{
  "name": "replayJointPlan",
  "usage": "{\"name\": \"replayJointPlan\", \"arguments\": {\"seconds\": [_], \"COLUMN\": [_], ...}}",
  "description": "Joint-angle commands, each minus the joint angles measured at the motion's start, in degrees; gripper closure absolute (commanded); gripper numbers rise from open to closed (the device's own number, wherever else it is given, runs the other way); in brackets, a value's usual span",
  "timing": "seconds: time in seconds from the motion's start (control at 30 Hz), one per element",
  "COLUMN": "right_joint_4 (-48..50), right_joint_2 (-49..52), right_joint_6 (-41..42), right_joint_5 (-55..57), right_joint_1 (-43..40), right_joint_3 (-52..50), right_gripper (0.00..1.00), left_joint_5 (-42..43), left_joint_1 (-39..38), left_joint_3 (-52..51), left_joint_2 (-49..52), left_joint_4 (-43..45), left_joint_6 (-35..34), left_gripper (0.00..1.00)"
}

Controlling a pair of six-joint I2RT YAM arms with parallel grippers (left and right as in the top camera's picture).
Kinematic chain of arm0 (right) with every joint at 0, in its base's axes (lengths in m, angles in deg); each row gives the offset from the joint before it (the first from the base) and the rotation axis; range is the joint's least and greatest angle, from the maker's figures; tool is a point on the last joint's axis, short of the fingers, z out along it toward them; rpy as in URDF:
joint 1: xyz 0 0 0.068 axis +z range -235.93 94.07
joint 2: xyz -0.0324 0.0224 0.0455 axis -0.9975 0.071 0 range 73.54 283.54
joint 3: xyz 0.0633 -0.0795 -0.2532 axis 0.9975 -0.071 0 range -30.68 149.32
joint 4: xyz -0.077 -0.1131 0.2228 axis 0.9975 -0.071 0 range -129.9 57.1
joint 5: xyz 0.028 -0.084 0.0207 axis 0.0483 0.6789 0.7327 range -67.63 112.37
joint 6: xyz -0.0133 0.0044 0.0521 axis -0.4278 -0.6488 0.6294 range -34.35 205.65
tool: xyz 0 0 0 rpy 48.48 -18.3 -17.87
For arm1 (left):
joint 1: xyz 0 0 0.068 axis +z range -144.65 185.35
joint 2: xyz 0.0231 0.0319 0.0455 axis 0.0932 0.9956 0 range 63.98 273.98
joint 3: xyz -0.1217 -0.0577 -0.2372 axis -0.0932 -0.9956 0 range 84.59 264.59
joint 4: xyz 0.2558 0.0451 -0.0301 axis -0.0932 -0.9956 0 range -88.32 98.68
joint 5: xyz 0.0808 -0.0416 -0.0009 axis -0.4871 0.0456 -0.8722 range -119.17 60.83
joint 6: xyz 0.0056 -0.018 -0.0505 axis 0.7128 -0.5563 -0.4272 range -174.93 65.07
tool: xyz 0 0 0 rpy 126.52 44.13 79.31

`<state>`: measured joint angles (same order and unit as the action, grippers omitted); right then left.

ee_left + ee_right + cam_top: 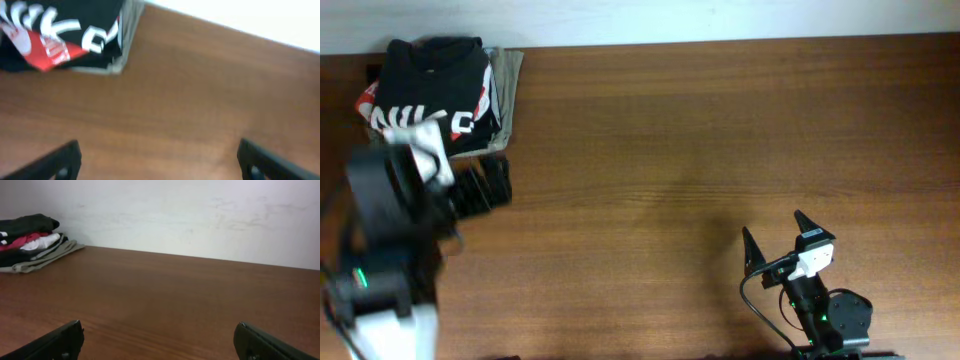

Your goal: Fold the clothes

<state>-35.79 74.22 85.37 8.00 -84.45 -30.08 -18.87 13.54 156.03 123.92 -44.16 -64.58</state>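
The black T-shirt [435, 70] with white lettering lies folded on top of a stack at the table's far left corner. It also shows in the left wrist view [102, 12], and in the right wrist view [27, 224] far off at the left. My left gripper [500, 182] is open and empty, just in front of the stack and apart from it; in its own view [159, 150] only bare table lies between the fingers. My right gripper [773, 225] is open and empty over the near right of the table, and its own view [159, 330] shows the same.
A beige folded garment [508, 80] lies under the black one. The wooden table [720, 130] ends at a white wall [200, 215] at the back.
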Motion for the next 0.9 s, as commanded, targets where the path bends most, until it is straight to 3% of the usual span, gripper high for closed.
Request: {"name": "replayJointPlan", "arguments": {"seconds": [0.0,0.17,0.37,0.53,0.67,0.87], "right_joint_4": [-0.3,-0.3,-0.3,-0.3,-0.3,-0.3], "right_joint_2": [-0.5,-0.5,-0.5,-0.5,-0.5,-0.5], "right_joint_6": [-0.4,-0.4,-0.3,-0.4,-0.4,-0.4], "right_joint_5": [0.2,0.2,0.2,0.2,0.2,0.2], "right_joint_1": [-0.4,-0.4,-0.4,-0.4,-0.4,-0.4], "right_joint_3": [-0.3,-0.3,-0.3,-0.3,-0.3,-0.3], "right_gripper": [0.01,0.01,0.01,0.01,0.01,0.01], "left_joint_5": [-0.4,-4.7,-2.2,-2.6,-7.3,-10.6], "left_joint_1": [-0.3,-0.3,-0.3,-0.5,-1.2,-1.3], "left_joint_3": [-23.1,-38.3,-60.8,-71.0,-71.0,-71.0], "left_joint_2": [-21.8,-39.8,-51.8,-59.7,-59.6,-59.6], "left_joint_4": [10.4,17.5,42.8,56.4,47.9,48.1], "left_joint_6": [0.0,0.4,0.2,0.3,0.3,0.3], "left_gripper": [0.01,0.01,0.01,0.01,0.01,0.01]}}
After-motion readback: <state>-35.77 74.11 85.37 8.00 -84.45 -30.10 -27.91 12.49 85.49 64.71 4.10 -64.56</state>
